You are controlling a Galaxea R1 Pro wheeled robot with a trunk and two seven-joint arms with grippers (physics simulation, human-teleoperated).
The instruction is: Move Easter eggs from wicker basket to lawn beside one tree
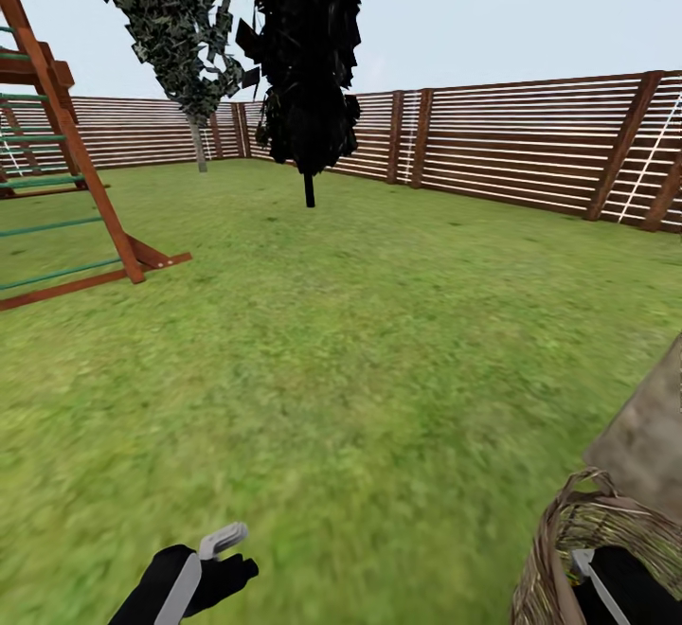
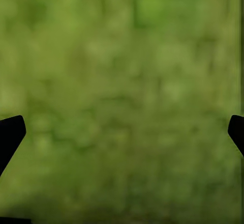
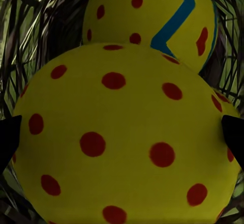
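My right gripper (image 3: 122,132) is down inside the wicker basket (image 1: 568,549) at the near right of the lawn (image 1: 379,341), its fingers spread wide on either side of a yellow egg (image 3: 122,147); whether they touch it I cannot tell. A second egg (image 3: 152,15) lies just beyond, touching the first. My left gripper (image 2: 122,127) hangs wide open over bare grass at near left. A pale tree trunk (image 1: 649,436) stands just behind the basket
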